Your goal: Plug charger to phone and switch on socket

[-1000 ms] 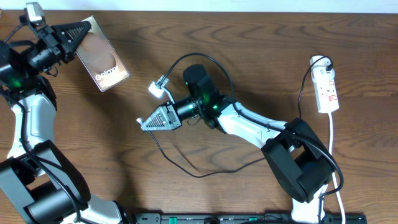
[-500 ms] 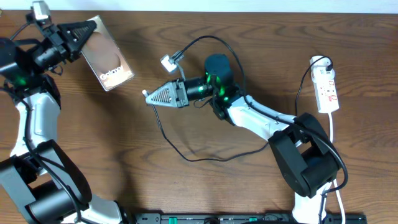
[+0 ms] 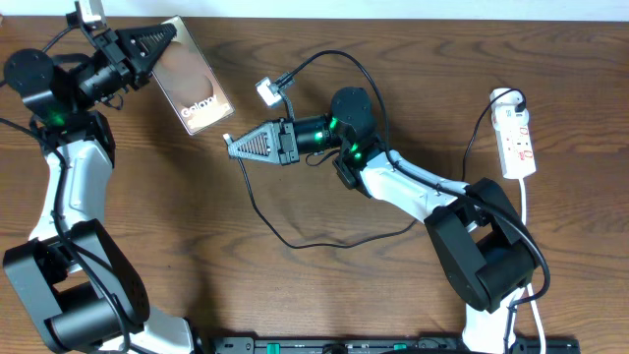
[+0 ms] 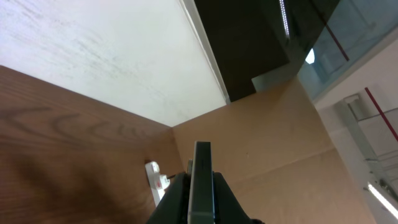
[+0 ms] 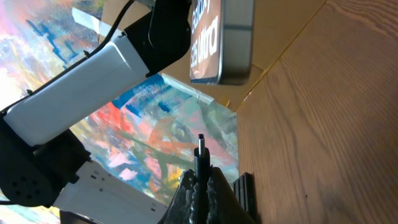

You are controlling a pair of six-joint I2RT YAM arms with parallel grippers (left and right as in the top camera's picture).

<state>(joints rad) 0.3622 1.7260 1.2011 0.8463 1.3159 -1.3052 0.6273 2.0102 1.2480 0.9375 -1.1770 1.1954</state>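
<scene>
My left gripper [image 3: 157,41] is shut on the phone [image 3: 193,84], a grey-brown slab with white lettering, and holds it tilted above the table's far left. In the left wrist view the phone [image 4: 201,180] shows edge-on between the fingers [image 4: 200,198]. My right gripper [image 3: 236,147] is shut on the charger's black plug tip [image 5: 201,152], which points toward the phone's lower end [image 5: 221,43] with a gap between them. The charger's black cable [image 3: 295,231] loops over the table. The socket [image 3: 516,138], a white power strip with red markings, lies at the far right.
A small white camera is mounted above my right gripper. The socket's white cord [image 3: 529,241] runs down the right edge. A black rail [image 3: 393,344] lies along the table's front edge.
My left gripper has carried the phone to the right, toward the centre. My right gripper has risen and swung toward the table's far edge with the plug tip, closing on the phone's lower end.
</scene>
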